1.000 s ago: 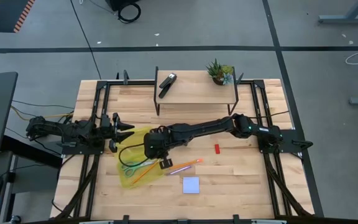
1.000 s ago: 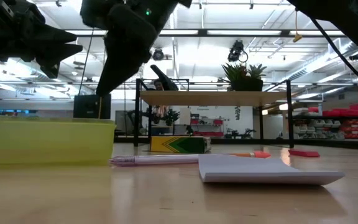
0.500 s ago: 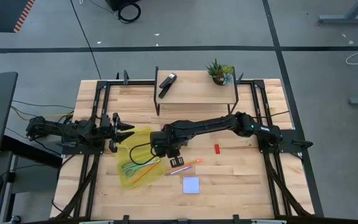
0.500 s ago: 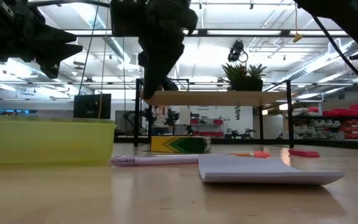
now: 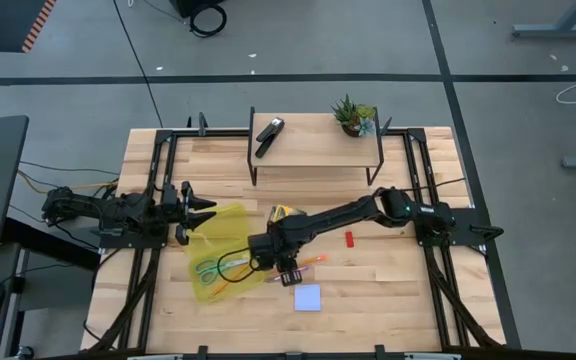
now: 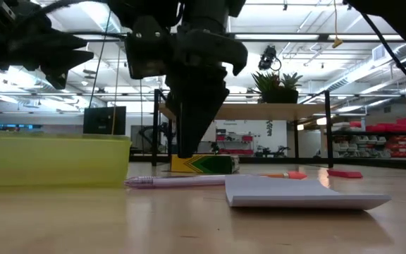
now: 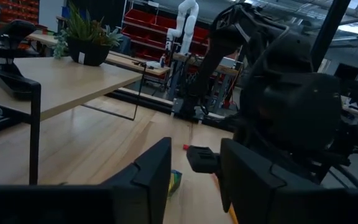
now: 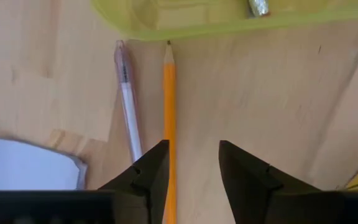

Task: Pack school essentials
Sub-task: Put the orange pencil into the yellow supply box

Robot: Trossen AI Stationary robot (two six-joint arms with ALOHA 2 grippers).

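My right gripper (image 5: 286, 268) (image 8: 191, 149) hangs open, pointing down, just above the orange pencil (image 8: 169, 106) and the purple pen (image 8: 127, 106) lying flat on the table, touching neither. Beside them lie the pale blue note pad (image 5: 307, 298), the tiny red block (image 5: 349, 238) and the yellow-green crayon box (image 5: 280, 214). The green-handled scissors (image 5: 211, 270) and a second orange pencil lie in the yellow-green translucent case (image 5: 213, 235). My left gripper (image 5: 203, 210) (image 7: 194, 180) waits open at the case's far left corner.
A raised wooden shelf (image 5: 318, 150) on black legs stands at the far side, carrying the black stapler (image 5: 268, 135) and the small potted plant (image 5: 353, 115). Black frame rails run along both sides of the table. Bare wood lies right of the note pad and the red block.
My right gripper has swung from above the yellow-green case toward the table's right and near edge and come down, ending low over the pencil and pen. The things on the table have stayed where they were.
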